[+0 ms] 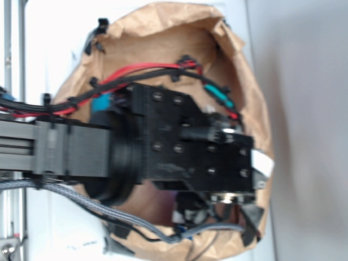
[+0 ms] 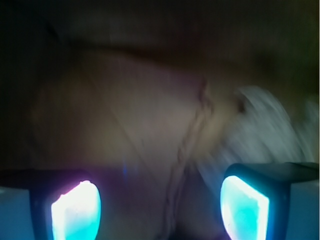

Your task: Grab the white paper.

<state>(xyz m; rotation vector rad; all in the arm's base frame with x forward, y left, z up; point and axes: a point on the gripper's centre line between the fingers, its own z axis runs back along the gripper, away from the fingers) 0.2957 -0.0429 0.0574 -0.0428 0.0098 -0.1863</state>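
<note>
My arm (image 1: 136, 157) covers the brown bag (image 1: 163, 43); inside it, the white paper (image 2: 265, 130) lies blurred, right of my gripper (image 2: 160, 205), fingers spread wide, nothing held.

A crumpled brown paper bag (image 1: 163, 49) lies open on a white table (image 1: 310, 136).

The black arm covers most of the brown paper bag (image 1: 163, 43) interior in the exterior view, hiding the gripper (image 2: 160, 205) fingertips, while the wrist view is motion-blurred, its glowing fingers (image 2: 75, 210) cut off by the bottom edge, and the white paper (image 2: 265, 125) a pale smear beyond the right finger.
</note>
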